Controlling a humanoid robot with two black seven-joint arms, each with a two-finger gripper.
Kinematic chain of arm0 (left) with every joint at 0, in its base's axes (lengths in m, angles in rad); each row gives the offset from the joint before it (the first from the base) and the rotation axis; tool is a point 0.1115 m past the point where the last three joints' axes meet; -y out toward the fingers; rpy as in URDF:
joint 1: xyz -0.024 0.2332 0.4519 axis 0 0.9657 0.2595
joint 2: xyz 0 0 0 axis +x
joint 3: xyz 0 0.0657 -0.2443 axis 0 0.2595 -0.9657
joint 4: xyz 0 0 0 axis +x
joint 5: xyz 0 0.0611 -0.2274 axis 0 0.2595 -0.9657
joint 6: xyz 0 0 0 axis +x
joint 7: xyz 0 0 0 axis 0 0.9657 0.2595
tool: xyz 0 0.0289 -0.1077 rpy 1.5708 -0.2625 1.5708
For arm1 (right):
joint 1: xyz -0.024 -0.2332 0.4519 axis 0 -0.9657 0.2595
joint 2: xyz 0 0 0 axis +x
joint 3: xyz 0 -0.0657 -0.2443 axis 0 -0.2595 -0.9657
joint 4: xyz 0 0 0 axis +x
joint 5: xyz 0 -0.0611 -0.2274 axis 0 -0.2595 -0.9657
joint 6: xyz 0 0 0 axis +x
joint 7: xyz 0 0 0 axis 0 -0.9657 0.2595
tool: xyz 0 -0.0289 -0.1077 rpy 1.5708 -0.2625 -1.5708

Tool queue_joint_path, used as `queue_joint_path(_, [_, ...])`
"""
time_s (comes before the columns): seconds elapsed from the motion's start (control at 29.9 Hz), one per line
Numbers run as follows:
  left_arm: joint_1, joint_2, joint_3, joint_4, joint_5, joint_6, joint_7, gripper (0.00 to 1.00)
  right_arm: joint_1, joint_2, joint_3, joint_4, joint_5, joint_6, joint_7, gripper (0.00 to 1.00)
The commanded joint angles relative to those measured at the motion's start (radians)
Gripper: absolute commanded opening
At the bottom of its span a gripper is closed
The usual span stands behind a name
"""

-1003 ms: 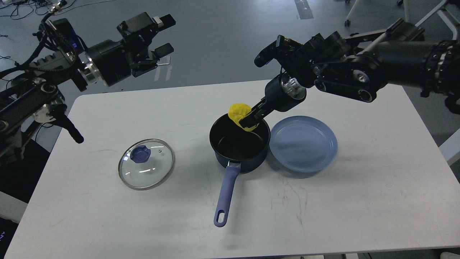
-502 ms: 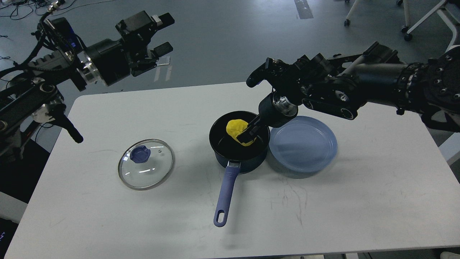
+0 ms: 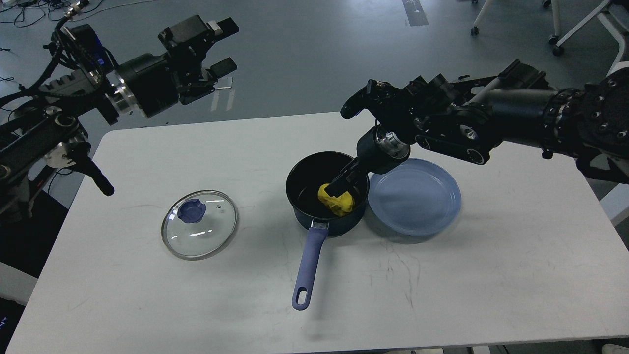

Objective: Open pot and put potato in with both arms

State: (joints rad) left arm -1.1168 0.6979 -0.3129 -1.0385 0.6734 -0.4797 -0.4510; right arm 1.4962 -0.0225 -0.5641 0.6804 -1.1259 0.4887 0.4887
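The dark navy pot [image 3: 300,209] stands uncovered at the table's middle, its lavender-blue handle [image 3: 310,265] pointing toward me. The yellow potato [image 3: 337,201] lies inside the pot, against its near right wall. My right gripper [image 3: 342,182] reaches down into the pot from the right. Its fingertips sit just above the potato's top and no longer clasp it. My left gripper [image 3: 224,46] is open and empty, held high beyond the table's far left edge.
The pot's glass lid [image 3: 200,224] with its blue knob lies flat on the table left of the pot. A flat blue plate [image 3: 415,196] touches the pot's right side. The white table [image 3: 467,285] extends in front. Chair legs stand on the floor at the far right.
My right gripper came down into the pot with the potato. The potato has since slipped below the fingertips and now rests on the pot's bottom. The left arm has not moved.
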Motion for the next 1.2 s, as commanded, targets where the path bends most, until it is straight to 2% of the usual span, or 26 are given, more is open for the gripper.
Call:
queue_joint_path(0.0, [0.0,0.0,0.0,0.0,0.0,0.0,0.0,0.97,0.035,-0.042,0.015,0.008,0.017,0.0,0.0,0.98])
queue_joint_path(0.03, [0.0,0.0,0.0,0.0,0.0,0.0,0.0,0.97,0.035,-0.042,0.015,0.008,0.017,0.0,0.0,0.98])
queue_joint_path(0.13, [-0.001,0.0,0.0,0.0,0.0,0.0,0.0,0.97,0.082,-0.122,0.056,0.028,0.05,0.0,0.0,0.99])
queue_joint_path(0.33, [-0.001,0.0,0.0,0.0,-0.002,-0.007,0.0,0.97,0.064,-0.293,0.214,0.031,0.144,0.0,0.0,0.99])
queue_joint_path(0.5, [0.0,-0.001,0.0,0.0,-0.002,-0.009,0.0,0.97,-0.05,-0.392,0.361,0.025,0.339,0.0,0.0,0.99])
queue_joint_path(0.64, [0.005,-0.005,-0.002,0.0,-0.008,-0.009,0.0,0.97,-0.227,-0.464,0.512,0.019,0.576,0.0,0.0,0.99])
queue_joint_path(0.87, [0.074,-0.031,-0.064,0.001,-0.009,-0.009,0.0,0.97,-0.509,-0.456,0.777,0.015,0.764,0.0,0.0,0.99])
queue_joint_path(1.17, [0.198,-0.097,-0.201,0.02,-0.012,-0.009,-0.002,0.97,-0.7,-0.387,0.99,-0.051,0.931,0.0,0.0,0.99])
